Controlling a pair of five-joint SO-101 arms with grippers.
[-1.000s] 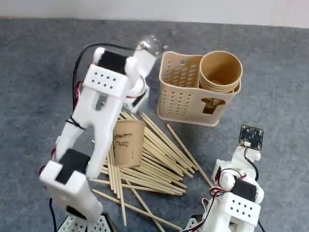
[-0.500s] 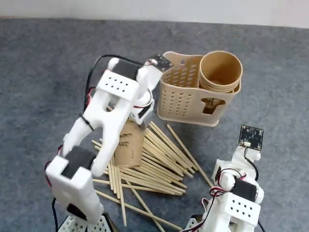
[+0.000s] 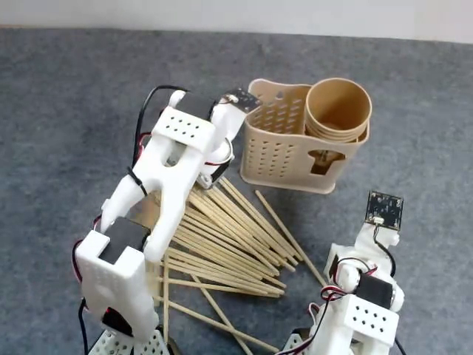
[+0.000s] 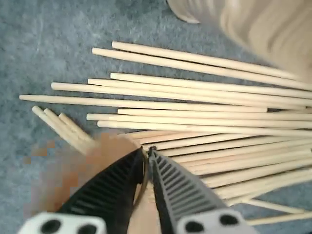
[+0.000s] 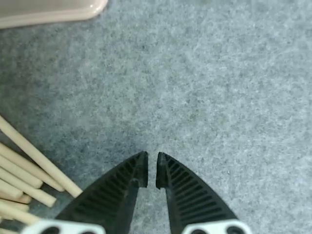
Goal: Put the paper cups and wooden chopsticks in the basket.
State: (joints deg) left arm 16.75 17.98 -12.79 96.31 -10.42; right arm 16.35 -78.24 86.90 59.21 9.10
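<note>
Grey carpeted surface (image 3: 66, 96). Left tool (image 4: 146, 155) is pinched on the rim of a paper cup (image 4: 141, 217), above the scattered chopsticks (image 3: 229, 233). The basket (image 3: 277, 151) holds stacked cups (image 3: 338, 103) in its right compartment. Right tool (image 5: 151, 171) is nearly closed, holding nothing, over bare carpet.

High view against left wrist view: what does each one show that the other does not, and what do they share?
The high view gives the stacked paper cups in the basket, and the right arm. The left wrist view gives the left gripper, shut on the rim of a paper cup. Both show the wooden chopsticks lying on the grey carpet.
</note>
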